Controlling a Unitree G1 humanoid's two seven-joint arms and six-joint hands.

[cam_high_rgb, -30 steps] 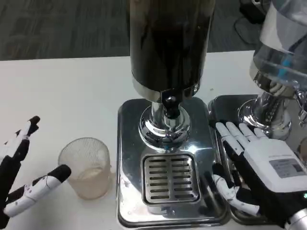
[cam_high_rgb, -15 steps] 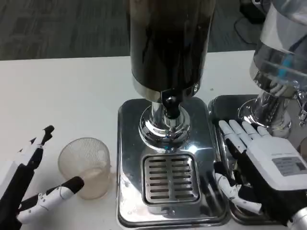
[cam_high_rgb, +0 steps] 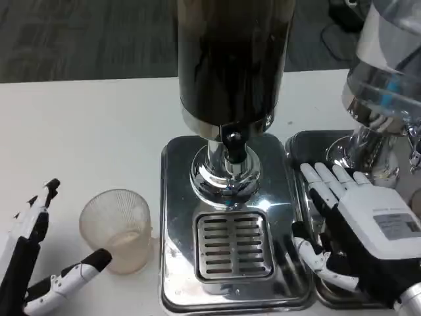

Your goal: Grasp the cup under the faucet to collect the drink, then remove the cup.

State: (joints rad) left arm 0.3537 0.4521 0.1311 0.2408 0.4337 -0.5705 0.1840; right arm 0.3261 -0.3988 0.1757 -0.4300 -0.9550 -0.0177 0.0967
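Beside left robot hand (cam_high_rgb: 33,257) fingers, cup (cam_high_rgb: 117,229).

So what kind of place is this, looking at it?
Probably a drink station set up in an office or lab: a dark-filled drink dispenser on a steel drip tray, a second dispenser beside it, a white table, carpet behind.

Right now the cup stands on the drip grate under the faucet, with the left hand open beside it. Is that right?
Not quite. The head view shows the cup standing on the white table, left of the dispenser tray and its grate, not under the faucet. The left hand is indeed open beside it.
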